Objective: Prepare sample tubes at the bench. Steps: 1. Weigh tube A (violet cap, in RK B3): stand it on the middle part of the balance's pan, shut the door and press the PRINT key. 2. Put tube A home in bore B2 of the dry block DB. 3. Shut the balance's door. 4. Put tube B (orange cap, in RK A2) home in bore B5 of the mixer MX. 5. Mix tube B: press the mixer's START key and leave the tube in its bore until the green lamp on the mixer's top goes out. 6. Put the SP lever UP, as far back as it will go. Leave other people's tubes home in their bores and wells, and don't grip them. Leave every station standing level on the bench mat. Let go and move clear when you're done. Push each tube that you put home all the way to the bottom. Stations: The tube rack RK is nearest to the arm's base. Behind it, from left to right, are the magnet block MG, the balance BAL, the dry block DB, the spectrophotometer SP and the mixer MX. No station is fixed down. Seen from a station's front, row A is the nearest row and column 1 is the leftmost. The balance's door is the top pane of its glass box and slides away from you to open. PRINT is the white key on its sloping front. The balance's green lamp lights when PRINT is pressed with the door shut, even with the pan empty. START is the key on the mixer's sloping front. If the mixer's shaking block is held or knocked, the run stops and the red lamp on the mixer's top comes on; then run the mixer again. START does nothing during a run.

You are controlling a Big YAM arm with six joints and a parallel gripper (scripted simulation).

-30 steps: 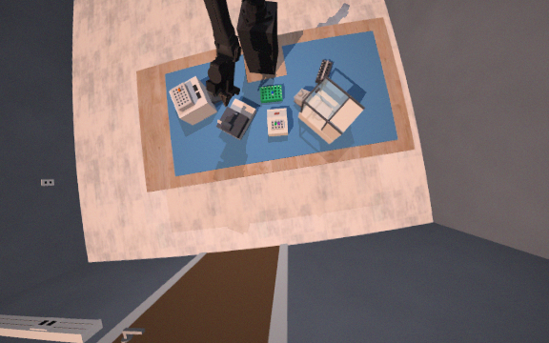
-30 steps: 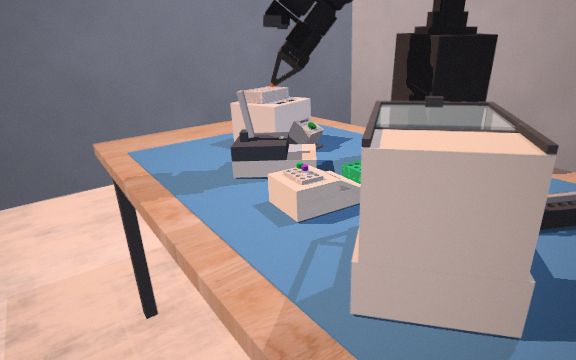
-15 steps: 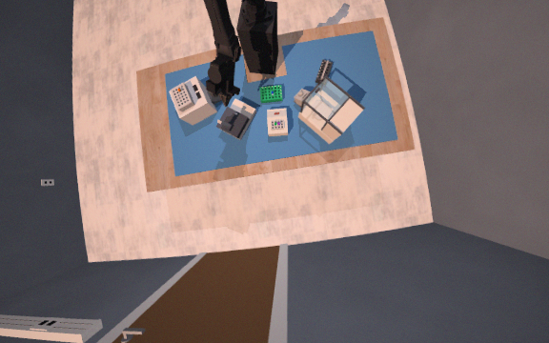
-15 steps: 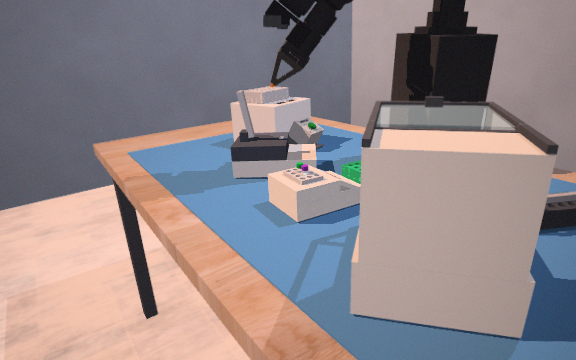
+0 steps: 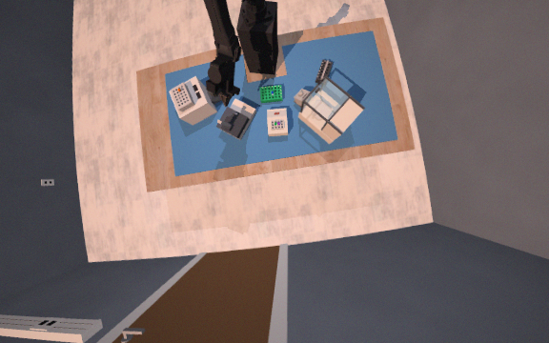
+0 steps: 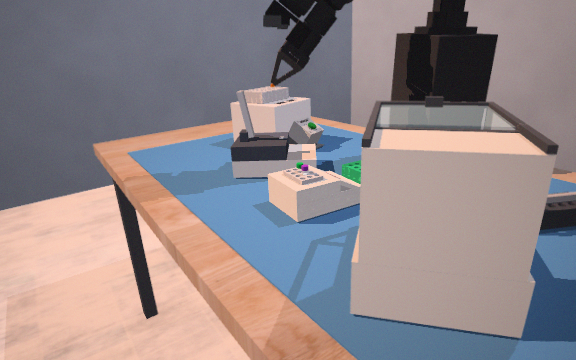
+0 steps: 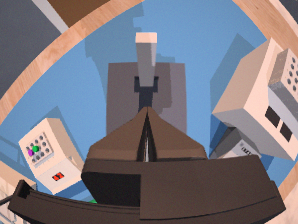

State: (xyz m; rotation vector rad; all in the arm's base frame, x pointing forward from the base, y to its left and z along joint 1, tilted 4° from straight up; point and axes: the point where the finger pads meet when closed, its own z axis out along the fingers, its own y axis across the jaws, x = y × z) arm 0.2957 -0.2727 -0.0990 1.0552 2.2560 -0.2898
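Note:
My gripper [image 5: 227,103] [image 6: 273,84] [image 7: 147,113] is shut and empty, above the spectrophotometer [image 5: 247,107] [image 6: 260,167] [image 7: 117,95]. Its grey lever [image 6: 245,114] [image 7: 146,62] stands up, leaning slightly back. The orange cap of tube B [image 5: 179,90] shows in the shaking block of the mixer [image 5: 202,110] [image 6: 255,117] [image 7: 246,95]; both lamp windows [image 7: 272,118] look dark. The violet cap of tube A [image 5: 278,123] [image 6: 304,167] [image 7: 30,152] shows in the dry block [image 5: 277,132] [image 6: 313,201] [image 7: 65,162], beside a green cap. The balance [image 5: 348,116] [image 6: 448,225] has its glass door [image 5: 335,89] [image 6: 443,117] over the box, apparently shut.
The green tube rack [image 5: 271,100] lies nearest the arm's base, in front of the dry block. The dark magnet block [image 5: 324,70] [image 6: 568,215] stands beside the balance. The mixer's green key [image 6: 312,125] is on its sloping front, close to the spectrophotometer. The tall balance box stands at the other side.

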